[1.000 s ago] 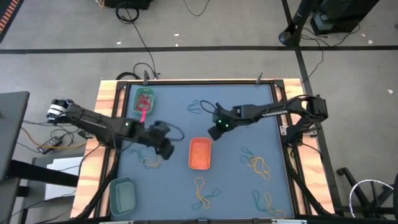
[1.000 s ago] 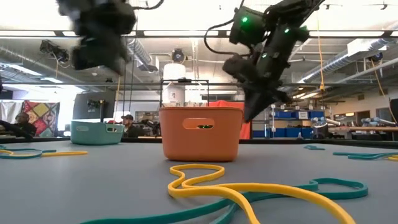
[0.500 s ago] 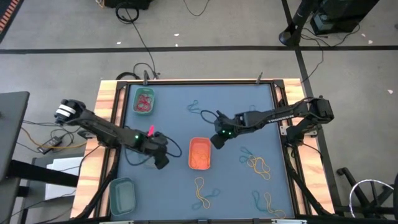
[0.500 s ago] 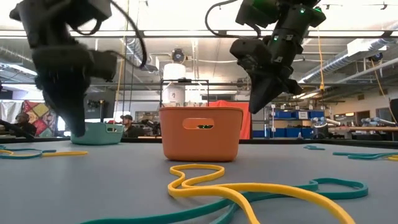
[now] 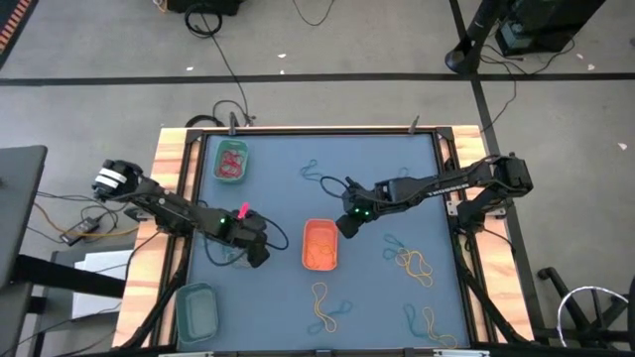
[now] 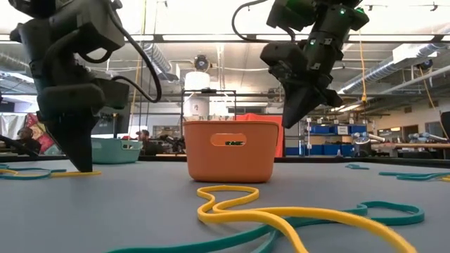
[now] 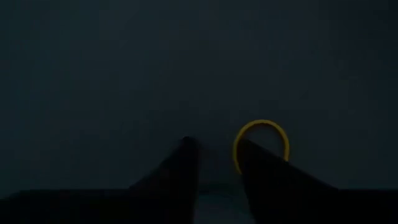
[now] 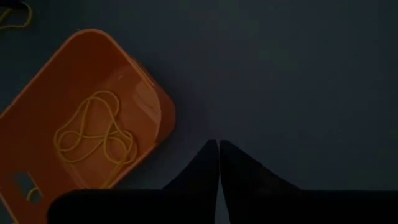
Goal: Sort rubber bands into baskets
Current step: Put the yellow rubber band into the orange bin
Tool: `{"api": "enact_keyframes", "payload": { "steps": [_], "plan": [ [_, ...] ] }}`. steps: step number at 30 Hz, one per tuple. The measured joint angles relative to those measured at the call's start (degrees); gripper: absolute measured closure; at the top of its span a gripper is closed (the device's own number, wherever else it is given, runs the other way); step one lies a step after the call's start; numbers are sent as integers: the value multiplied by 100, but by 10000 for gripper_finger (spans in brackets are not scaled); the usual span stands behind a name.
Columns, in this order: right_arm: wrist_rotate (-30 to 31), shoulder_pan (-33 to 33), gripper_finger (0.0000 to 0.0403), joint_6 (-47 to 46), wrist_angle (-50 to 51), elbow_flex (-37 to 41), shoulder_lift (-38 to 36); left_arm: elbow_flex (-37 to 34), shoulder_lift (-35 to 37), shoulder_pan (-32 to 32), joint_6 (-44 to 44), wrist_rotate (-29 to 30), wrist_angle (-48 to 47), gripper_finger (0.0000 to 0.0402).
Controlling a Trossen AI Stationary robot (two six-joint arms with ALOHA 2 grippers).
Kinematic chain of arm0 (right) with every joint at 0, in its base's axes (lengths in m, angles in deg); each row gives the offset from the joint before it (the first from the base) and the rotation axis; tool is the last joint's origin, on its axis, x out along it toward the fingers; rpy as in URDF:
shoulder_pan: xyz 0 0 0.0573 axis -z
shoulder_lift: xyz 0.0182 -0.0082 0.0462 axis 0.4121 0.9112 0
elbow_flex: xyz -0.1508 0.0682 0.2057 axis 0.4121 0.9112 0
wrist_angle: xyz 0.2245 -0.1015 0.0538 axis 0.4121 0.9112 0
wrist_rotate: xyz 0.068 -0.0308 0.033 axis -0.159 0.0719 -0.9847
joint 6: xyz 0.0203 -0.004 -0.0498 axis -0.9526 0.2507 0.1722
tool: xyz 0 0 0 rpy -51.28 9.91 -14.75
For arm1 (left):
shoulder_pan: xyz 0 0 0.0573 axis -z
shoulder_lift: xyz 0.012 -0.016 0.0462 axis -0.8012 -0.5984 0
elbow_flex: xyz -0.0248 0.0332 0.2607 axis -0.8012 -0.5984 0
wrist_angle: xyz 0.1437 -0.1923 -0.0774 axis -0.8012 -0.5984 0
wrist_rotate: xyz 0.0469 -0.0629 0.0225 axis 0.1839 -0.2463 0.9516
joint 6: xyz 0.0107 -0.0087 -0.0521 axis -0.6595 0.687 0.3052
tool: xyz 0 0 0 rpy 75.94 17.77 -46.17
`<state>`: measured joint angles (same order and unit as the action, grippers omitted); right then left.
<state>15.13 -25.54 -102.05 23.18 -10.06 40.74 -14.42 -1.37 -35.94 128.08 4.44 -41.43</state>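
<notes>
My left gripper [image 5: 256, 256] is down at the table left of the orange basket [image 5: 319, 244], fingers narrowly open [image 7: 216, 146]. A small yellow band [image 7: 273, 127] lies by one fingertip, and a teal band [image 6: 21, 174] lies beside it. My right gripper [image 5: 344, 226] hangs shut and empty above the table, just right of the orange basket [image 8: 81, 137], which holds yellow bands [image 8: 93, 134]. The bright green basket [image 5: 230, 162] at the far left holds red bands. The teal basket [image 5: 195, 309] stands at the near left corner. My left gripper points down with its tips at the tabletop [image 6: 79, 167]. One finger [image 7: 249, 155] stands over the near rim of the yellow band's loop [image 7: 237, 142]. I cannot tell whether it touches the band. Nothing sits between the two fingers.
Loose teal bands [image 5: 316, 171] lie at the far middle. Yellow and teal bands lie at the right [image 5: 412, 260], the near middle [image 5: 324, 305] and the near right [image 5: 427, 322]. In the low view a yellow and teal tangle [image 6: 295, 214] fills the foreground.
My left gripper has gone from high up beside the orange basket toward the table's near edge and down to the tabletop at the yellow band. My right gripper has shifted a little toward the near edge, beside the orange basket, and has then kept still.
</notes>
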Motion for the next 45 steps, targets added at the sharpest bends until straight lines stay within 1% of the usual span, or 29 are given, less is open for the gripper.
{"api": "enact_keyframes", "payload": {
  "steps": [3, 4, 5, 10, 16, 19, 23, 26, 28, 33, 41, 42, 45],
  "plan": [
    [-31, -28, 381, -26, 3, 0, 0, 2, 10, -7, 0, -67, 48, 360],
    [-36, -43, 384, -26, 3, 0, 0, 2, 33, -7, 4, -96, 82, 379],
    [-36, -59, 387, -26, 3, 0, 0, 12, 53, -7, 12, -112, 112, 389],
    [-35, -179, 393, -115, 5, 0, 0, 284, 179, -15, 38, -160, -172, 397],
    [10, -425, 391, -234, 7, 0, 0, 1277, 429, -13, -143, -95, -623, 399],
    [25, -532, 392, -244, 33, 0, 0, 1866, 477, -13, -390, 33, -658, 399],
    [242, -674, 392, -397, 44, 0, 0, 2625, 470, -23, -799, 438, -591, 400],
    [376, -753, 392, -495, 47, 0, 0, 3036, 474, -96, -1053, 717, -475, 400],
    [378, -788, 392, -498, 50, 0, 0, 3252, 472, -164, -1214, 780, -468, 400],
    [379, -857, 392, -538, 60, 0, 0, 3341, 470, -371, -1388, 826, -94, 401],
    [525, -1020, 392, -824, 368, 0, -63, 3340, 341, -455, -1387, 816, 75, 401],
    [548, -1040, 392, -835, 400, 0, -76, 3340, 305, -455, -1387, 788, 173, 401],
    [570, -1105, 389, -809, 495, 0, -152, 3340, 119, -459, -1393, 418, 508, 401]
  ]
}}
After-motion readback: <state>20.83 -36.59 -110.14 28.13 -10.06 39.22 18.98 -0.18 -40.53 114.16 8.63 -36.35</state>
